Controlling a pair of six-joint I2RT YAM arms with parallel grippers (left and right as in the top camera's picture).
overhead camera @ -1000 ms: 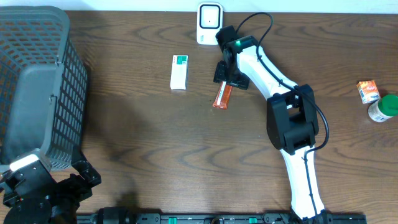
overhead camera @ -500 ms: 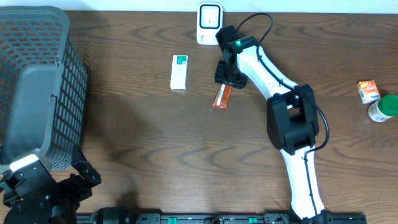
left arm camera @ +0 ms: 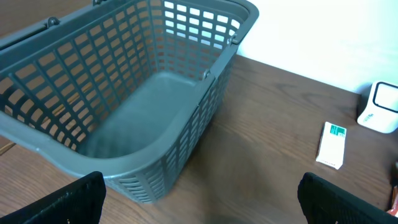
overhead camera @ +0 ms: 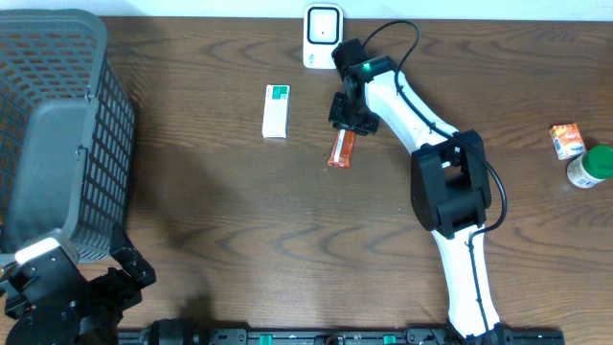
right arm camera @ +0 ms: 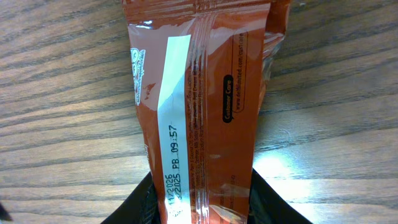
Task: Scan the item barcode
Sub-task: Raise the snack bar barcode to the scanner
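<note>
Pinching one end of the snack bar (right arm camera: 199, 112), right claw (right arm camera: 202, 208) nearly closed; left claw (left arm camera: 199, 199) spread wide, empty.

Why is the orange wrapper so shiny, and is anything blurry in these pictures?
Right wrist: light bounces off the glossy wrapper, leaving white glints near its top, and a bright patch on the table beside it; the printing is sharp. Left wrist: the dark fingers at the bottom corners are blurry, the basket clear. Overhead: everything sharp, even light, soft shadows.

Basket (overhead camera: 107, 134) far left; box (overhead camera: 276, 111) left of bar (overhead camera: 341, 152); scanner (overhead camera: 323, 36) behind.
</note>
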